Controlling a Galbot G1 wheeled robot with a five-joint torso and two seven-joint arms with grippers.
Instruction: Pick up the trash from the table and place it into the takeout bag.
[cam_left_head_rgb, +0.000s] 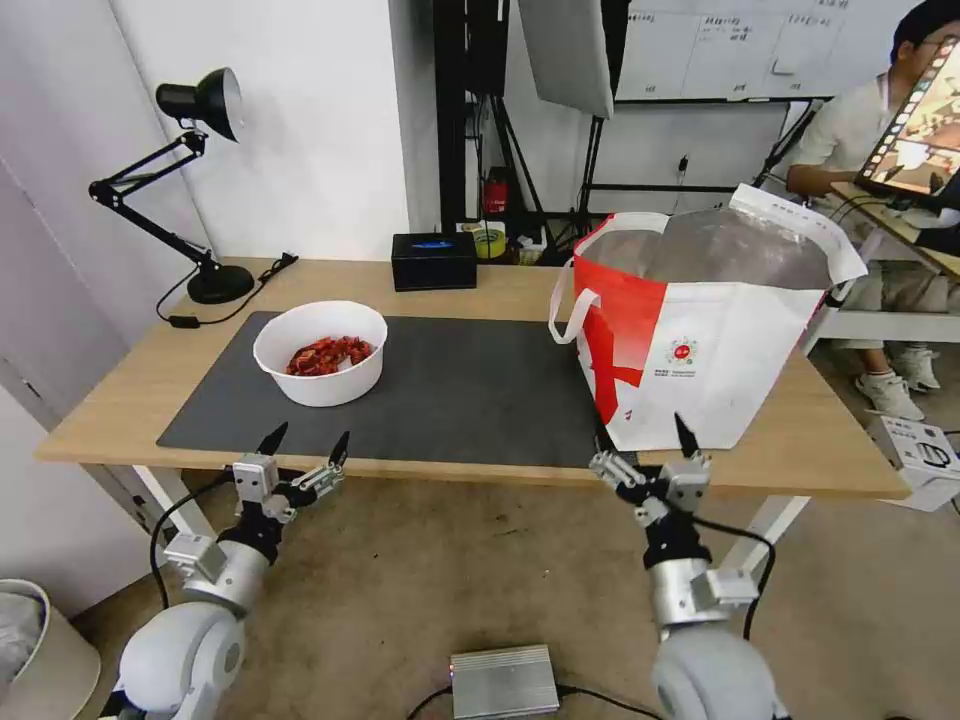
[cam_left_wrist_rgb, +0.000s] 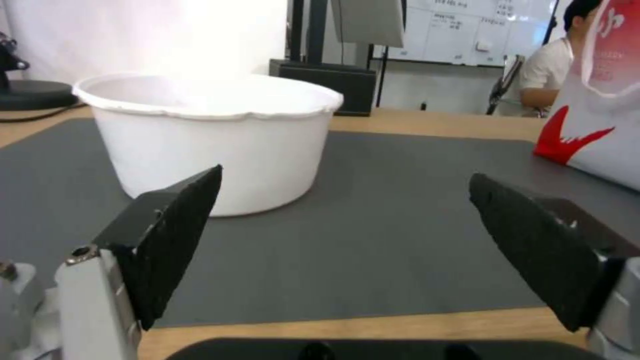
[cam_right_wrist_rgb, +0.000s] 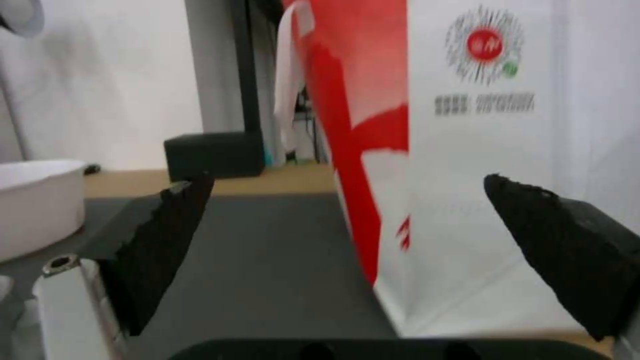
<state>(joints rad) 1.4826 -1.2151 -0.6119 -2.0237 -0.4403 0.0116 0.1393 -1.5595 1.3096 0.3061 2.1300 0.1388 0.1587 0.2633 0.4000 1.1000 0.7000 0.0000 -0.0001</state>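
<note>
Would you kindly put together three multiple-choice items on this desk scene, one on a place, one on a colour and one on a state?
1. Where does the white bowl stand?
A. on the dark grey mat
B. inside the takeout bag
C. on the floor

2. What colour is the bag's side panel?
A. blue
B. red
C. green

3. How is the left pincer?
A. shut on the bowl
B. shut on nothing
C. open, holding nothing

Answers:
1 A: the bowl sits on the mat, on the robot's left half of the table.
2 B: the panel facing the bowl is red.
3 C: its fingers stand apart at the table's near edge, short of the bowl; the right pincer is likewise open before the bag.
</note>
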